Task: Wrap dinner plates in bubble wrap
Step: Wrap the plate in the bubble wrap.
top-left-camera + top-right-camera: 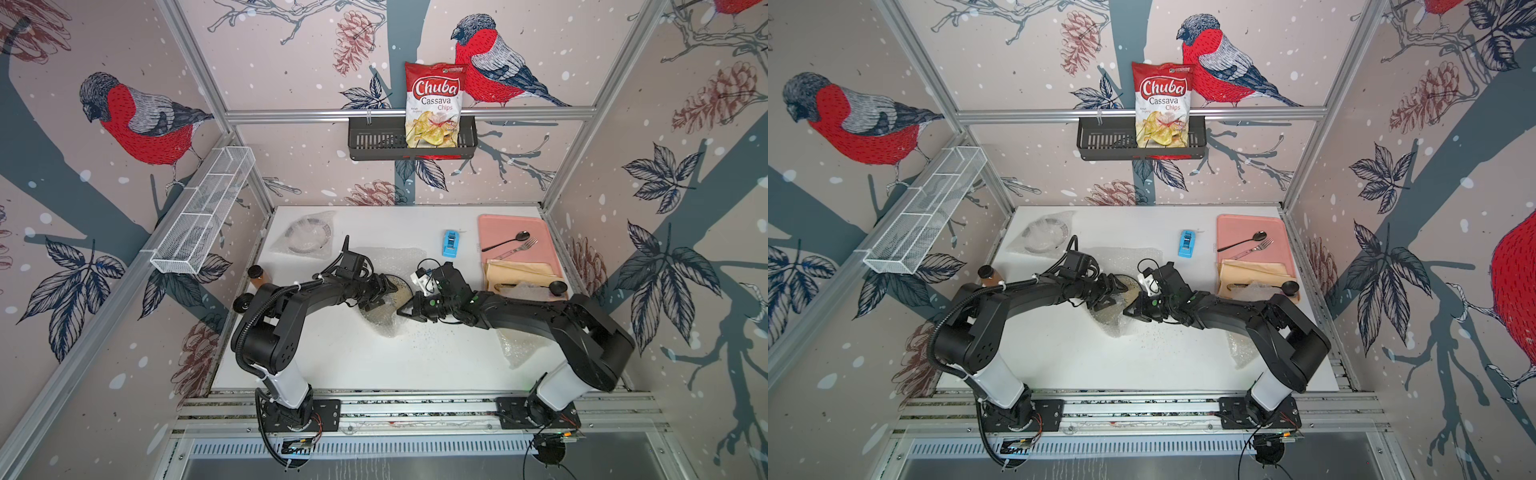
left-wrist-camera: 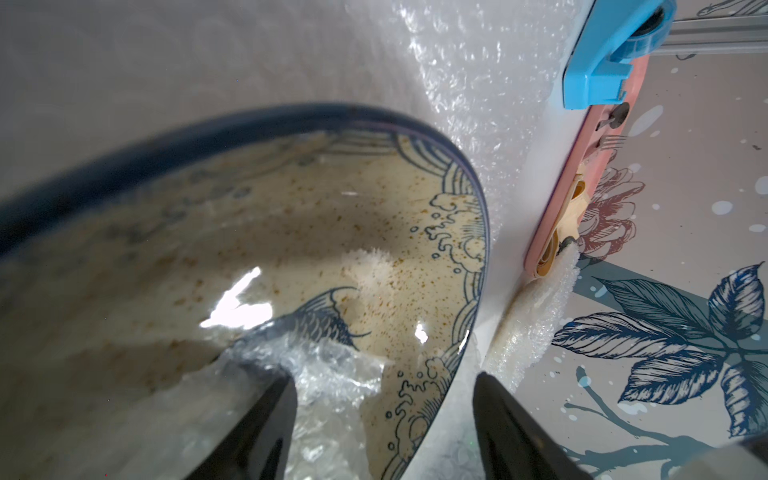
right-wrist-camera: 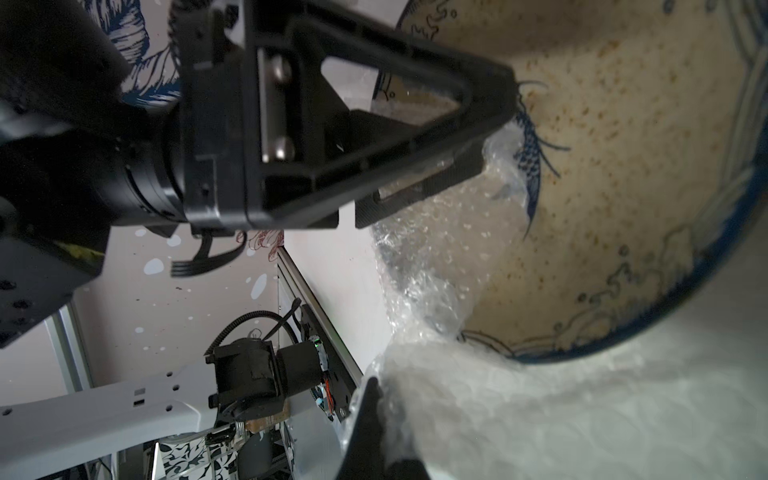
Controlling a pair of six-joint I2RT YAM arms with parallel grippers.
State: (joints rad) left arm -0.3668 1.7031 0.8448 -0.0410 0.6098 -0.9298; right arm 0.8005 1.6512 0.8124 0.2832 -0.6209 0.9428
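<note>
While the fish plate (image 2: 332, 232) lies in the middle of the table (image 1: 332, 357) on a sheet of wrap (image 2: 478, 83), only a crumpled flap of that sheet reaches onto its near side. Most of the face is bare, so I judge this plate barely begun. The left gripper (image 2: 382, 376) has its jaws wide apart, one finger on the flap and the other outside the rim, gripping nothing that I can see. The right gripper (image 3: 368, 399) is closed. The sheet's edge rises to its tips as if pinched there, probably to be drawn over the plate.

Farther out, at the far left corner, a wrapped plate (image 1: 309, 235) lies finished: one job done. A spare sheet (image 1: 519, 345) waits at the near right of the table. A third plate I cannot find in any view. What I reckon is left is folding the other sides over the fish plate, and perhaps sealing it with the blue dispenser (image 1: 450, 243) beside the tray (image 1: 498, 222).

Both top views give the layout of wrapped plate, spare sheet and tray, but there the grippers cover the fish plate's left and right parts. The left wrist view shows the fish tail beside the flap and the rim running between the fingers. Only the right wrist view shows the closed tips meeting the sheet and the left gripper's fingertips down at the wrap.
</note>
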